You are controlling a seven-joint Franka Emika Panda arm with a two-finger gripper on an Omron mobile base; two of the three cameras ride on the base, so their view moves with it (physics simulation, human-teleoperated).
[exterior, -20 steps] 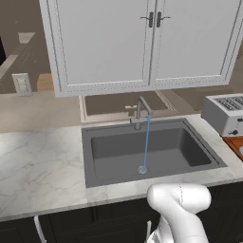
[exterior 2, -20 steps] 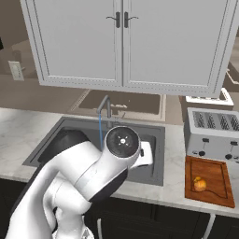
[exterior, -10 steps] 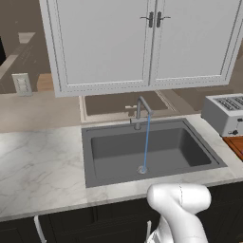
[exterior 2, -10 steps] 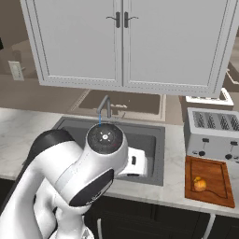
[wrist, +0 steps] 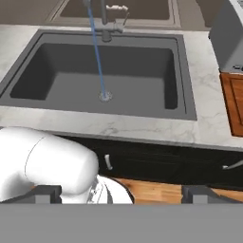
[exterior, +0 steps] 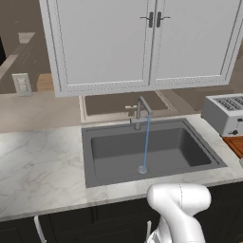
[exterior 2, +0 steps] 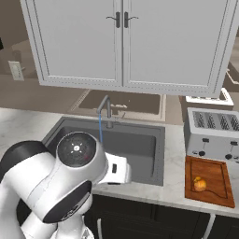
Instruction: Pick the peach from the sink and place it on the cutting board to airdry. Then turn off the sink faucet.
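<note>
Beyond the sink (wrist: 180, 71), at its back rim, the sink faucet (wrist: 102, 19) runs water onto the drain, up and ahead of the gripper (wrist: 121, 193), whose fingertips stand apart, empty. The peach (exterior 2: 200, 184) lies on the cutting board (exterior 2: 217, 184), right of the sink.

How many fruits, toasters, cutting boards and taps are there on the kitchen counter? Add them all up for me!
Fruit: 1, the peach
Toasters: 1, the silver toaster
Cutting boards: 1, the cutting board
Taps: 1, the sink faucet
Total: 4
</note>
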